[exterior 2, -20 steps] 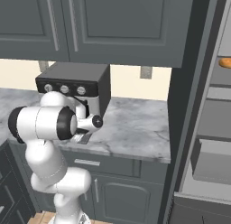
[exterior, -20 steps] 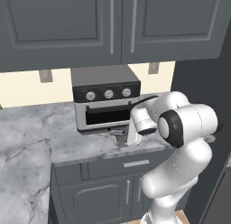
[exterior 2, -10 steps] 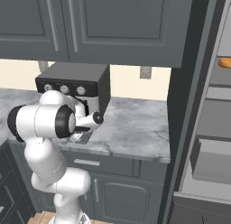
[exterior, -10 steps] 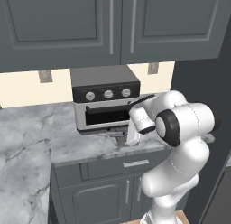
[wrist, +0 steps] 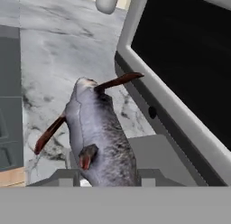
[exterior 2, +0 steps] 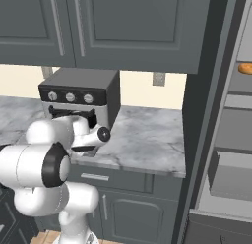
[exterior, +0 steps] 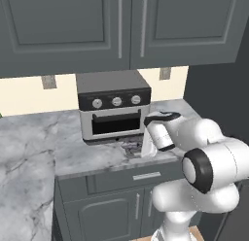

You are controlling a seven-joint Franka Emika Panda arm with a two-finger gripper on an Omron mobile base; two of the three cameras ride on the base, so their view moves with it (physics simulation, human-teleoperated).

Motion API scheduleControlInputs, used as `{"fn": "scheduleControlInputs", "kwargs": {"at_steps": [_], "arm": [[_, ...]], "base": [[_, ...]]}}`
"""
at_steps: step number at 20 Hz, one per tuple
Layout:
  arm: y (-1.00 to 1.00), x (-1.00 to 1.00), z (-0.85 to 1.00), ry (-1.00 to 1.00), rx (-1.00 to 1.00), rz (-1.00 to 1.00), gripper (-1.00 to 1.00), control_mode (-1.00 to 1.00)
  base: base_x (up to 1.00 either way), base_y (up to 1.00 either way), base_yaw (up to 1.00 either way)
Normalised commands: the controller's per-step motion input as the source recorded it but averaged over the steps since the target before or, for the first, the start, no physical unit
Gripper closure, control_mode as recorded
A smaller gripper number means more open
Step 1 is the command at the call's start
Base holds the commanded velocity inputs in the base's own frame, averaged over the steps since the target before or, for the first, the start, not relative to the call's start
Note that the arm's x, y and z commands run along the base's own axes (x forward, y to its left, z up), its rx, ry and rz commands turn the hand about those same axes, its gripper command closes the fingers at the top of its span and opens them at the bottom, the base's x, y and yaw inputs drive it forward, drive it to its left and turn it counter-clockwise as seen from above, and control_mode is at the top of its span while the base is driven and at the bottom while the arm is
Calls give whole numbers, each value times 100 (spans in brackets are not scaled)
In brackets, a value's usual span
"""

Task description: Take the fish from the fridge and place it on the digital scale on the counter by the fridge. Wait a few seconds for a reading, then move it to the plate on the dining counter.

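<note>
I am closing my claw (wrist: 104, 175) around the fish (wrist: 100, 136) lying on the scale (wrist: 158, 151), just before the toaster oven (exterior: 114, 106). Next: lift clear, carry to the plate.

Marble counter (exterior: 58, 147) carries toaster oven (exterior: 114, 109); digital scale (wrist: 153, 151) beside it.

So the end effector (wrist: 104, 175) has squeezed in around the fish (wrist: 101, 137), and the arm's dipped lower toward the table (exterior: 87, 155).
</note>
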Motion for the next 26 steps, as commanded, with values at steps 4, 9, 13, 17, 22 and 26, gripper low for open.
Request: {"fn": "scheduleControlInputs", "kwargs": {"at_steps": [4, 9, 13, 17, 22, 26], "arm": [[0, -43, 95, -5, 1, -12, 100, -100], [0, -66, 100, 10, 5, -14, 100, -100], [0, -84, 100, 27, 6, -14, 100, -100], [0, -96, 100, 33, 3, -14, 100, -100], [-2, -97, 91, 37, 2, -20, 100, -100], [-25, -77, 75, 36, 0, -25, 100, -100]], "base": [[0, 0, 0], [0, 0, 0], [0, 0, 0], [0, 0, 0], [0, 0, 0], [0, 0, 0]]}}
